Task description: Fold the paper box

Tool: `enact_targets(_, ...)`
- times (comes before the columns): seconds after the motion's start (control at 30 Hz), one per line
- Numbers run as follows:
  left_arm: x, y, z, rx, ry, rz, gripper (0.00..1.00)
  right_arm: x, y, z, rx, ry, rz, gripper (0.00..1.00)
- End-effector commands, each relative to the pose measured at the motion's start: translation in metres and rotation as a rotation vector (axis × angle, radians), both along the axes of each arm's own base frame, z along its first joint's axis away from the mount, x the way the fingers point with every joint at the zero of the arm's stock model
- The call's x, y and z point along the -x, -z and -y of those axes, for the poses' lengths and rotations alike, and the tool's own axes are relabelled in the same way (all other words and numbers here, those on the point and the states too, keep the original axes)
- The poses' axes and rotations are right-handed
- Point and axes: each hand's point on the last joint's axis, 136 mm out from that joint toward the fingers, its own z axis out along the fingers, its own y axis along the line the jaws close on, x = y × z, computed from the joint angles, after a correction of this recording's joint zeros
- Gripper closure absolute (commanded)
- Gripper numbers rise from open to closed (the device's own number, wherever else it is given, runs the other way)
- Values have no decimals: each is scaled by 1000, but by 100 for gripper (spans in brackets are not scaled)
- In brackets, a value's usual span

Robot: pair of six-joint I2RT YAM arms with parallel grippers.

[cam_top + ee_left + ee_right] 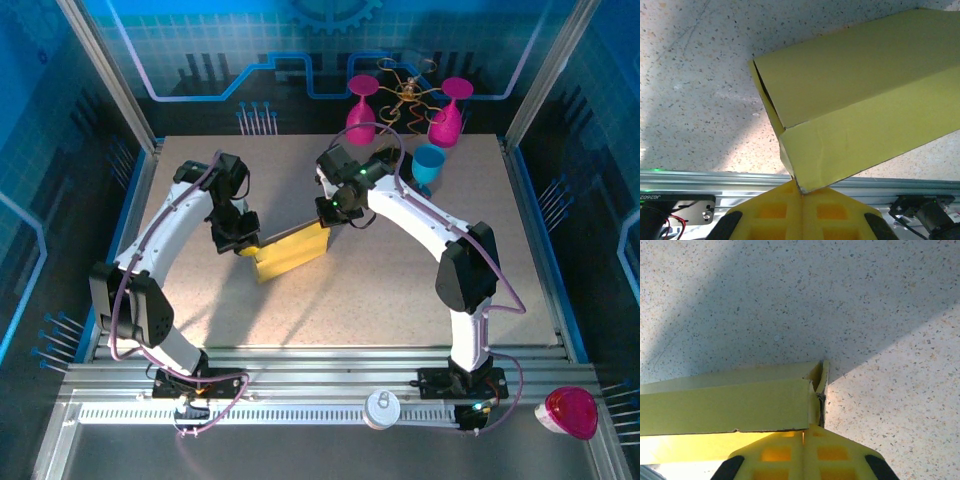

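Note:
The paper box is a yellow cardboard shape held up off the table's middle, between my two arms. My left gripper is shut on its left corner; in the left wrist view the yellow fingers pinch the lowest corner of the paper box, whose folded panels spread up and to the right. My right gripper is shut on the box's upper right edge; in the right wrist view that gripper clamps the end of the paper box, where a small flap stands up.
At the back right stand two pink goblets, a blue cup and a gold wire ornament. A white lid and a pink dome lie on the front rail. Speckled tabletop surrounds the box.

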Motion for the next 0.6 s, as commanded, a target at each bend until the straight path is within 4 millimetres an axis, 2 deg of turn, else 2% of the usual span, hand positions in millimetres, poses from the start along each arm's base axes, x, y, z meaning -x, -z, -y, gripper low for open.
enact_targets(0.0,-8,-8,18,100,-20,10,95,13,12,-9,-5,-40,-63,100)
enact_targets(0.23,-5,-7,19,109,-17,-5,100,12,11,-9,-4,-38,-59,100)
enact_targets(0.57,1,-4,12,78,-22,-1,100,12,11,-9,-6,-35,-60,100)
